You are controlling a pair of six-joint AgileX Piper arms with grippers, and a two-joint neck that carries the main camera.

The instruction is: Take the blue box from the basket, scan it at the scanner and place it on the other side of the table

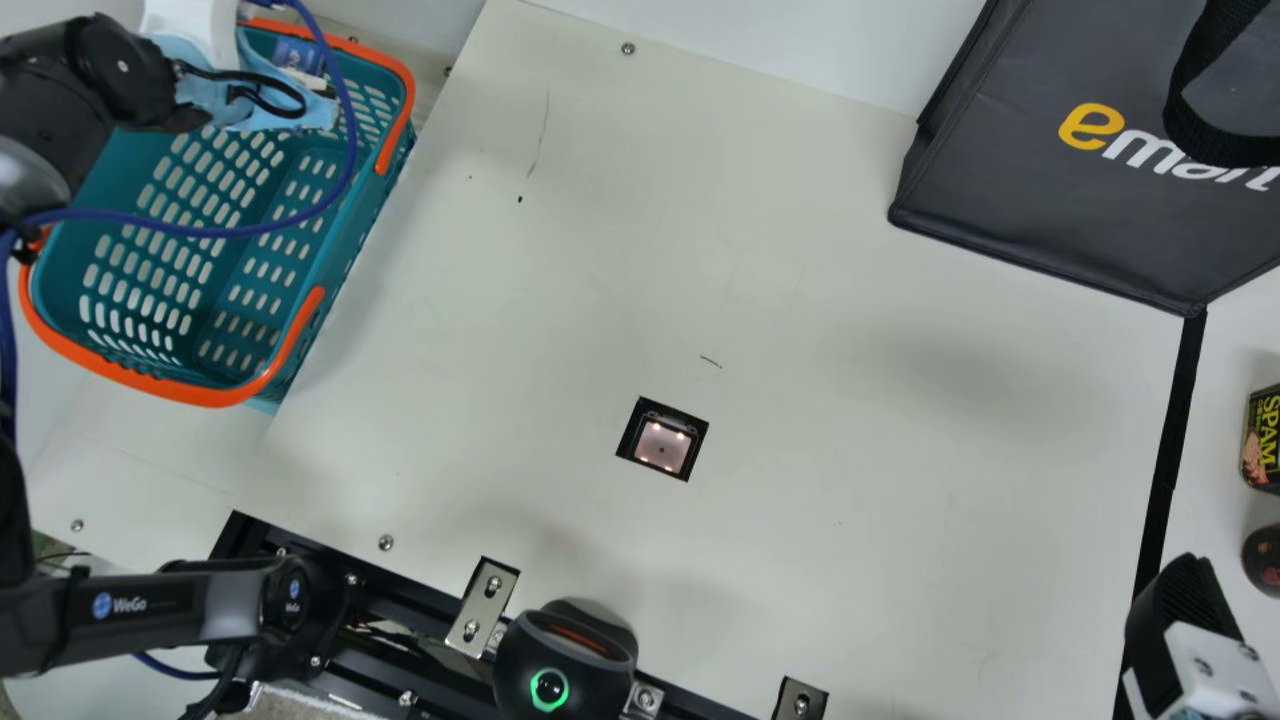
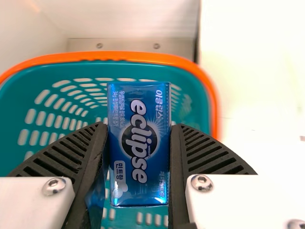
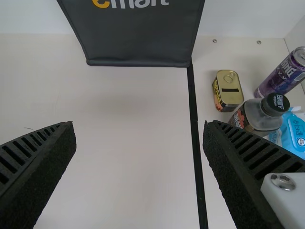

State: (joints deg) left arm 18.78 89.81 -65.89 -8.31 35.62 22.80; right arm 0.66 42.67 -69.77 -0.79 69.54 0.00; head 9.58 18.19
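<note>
In the main view, taking clock directions from the scanner [image 1: 662, 445], my left gripper [image 1: 308, 76] hangs over the basket [image 1: 330, 255] at ten o'clock, near its orange rim. The bag's edge [image 1: 1040, 262] stands at two, my right gripper [image 1: 1182, 605] at four; tabletop [image 1: 820, 330] stretches between. Left wrist view: I'm clamping the blue box [image 2: 139, 143] between both pads. Right wrist view: my fingers [image 3: 35, 157] spread wide, holding nothing.
</note>
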